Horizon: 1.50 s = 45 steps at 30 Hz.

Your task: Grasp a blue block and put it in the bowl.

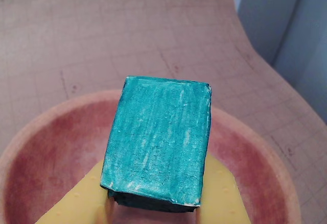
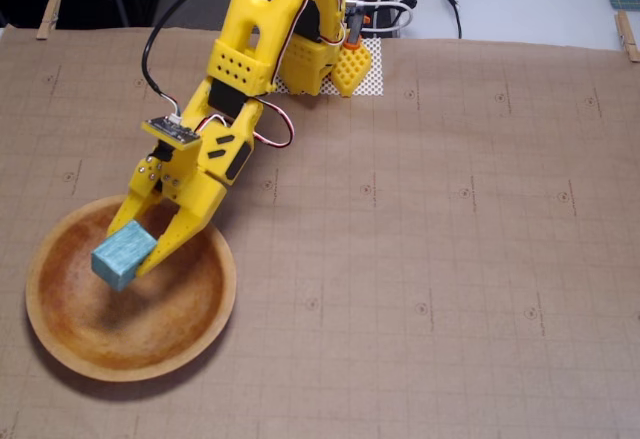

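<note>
the claw (image 2: 138,249) is seen pinching the blue block (image 2: 123,257) between its 2 yellow fingers (image 1: 225,198), with the block gripped at its sides and most of it projecting past the fingertips. in the wrist view the block's (image 1: 159,138) teal top face fills the middle of the picture, and the fingers are visible only at the bottom edge. in the fixed view the block is held above the inside of the bowl (image 2: 190,339), over its upper-left part, and appears not to be touching the wood, though the gap cannot be judged exactly. the bowl's (image 1: 265,147) rim is seen curving around behind the block in the wrist view, so the block is placed well within the rim. the bowl itself sits near the lower-left corner of the brown gridded mat (image 2: 450,259), and the rest of the mat is seen bare apart from the arm's base near its top edge. the grasp and the carry are judged done; what is left is for the fingers to be spread so that the block is dropped into the bowl.
</note>
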Available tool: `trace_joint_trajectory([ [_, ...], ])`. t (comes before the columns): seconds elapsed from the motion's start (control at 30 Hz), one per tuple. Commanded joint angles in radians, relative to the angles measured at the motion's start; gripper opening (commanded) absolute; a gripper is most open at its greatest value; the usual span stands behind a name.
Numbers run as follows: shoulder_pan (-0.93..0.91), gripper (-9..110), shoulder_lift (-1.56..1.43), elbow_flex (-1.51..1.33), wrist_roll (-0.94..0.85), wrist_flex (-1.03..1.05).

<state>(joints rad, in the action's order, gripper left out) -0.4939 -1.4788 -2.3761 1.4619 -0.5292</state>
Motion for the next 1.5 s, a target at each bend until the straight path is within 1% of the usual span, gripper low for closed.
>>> trace_joint_trajectory([
  [0.0, 0.000, 8, -0.020, 0.011, -0.002, -0.003],
  [0.2, 0.005, 18, 0.009, 0.018, 0.000, -0.002],
  [0.33, 0.006, 22, 0.025, 0.020, 0.000, -0.002],
  [0.57, 0.011, 23, 0.025, 0.023, 0.002, -0.002],
  [0.67, 0.014, 23, 0.012, 0.023, 0.029, -0.003],
  [0.77, 0.044, 20, -0.029, 0.021, 0.064, -0.003],
  [0.9, 0.077, 10, -0.087, 0.014, 0.083, -0.003],
  [1.07, 0.097, 2, -0.169, 0.000, 0.087, -0.003],
  [1.3, 0.124, -3, -0.328, -0.091, 0.087, -0.003],
  [1.47, 0.156, -3, -0.440, -0.196, 0.087, -0.003],
])
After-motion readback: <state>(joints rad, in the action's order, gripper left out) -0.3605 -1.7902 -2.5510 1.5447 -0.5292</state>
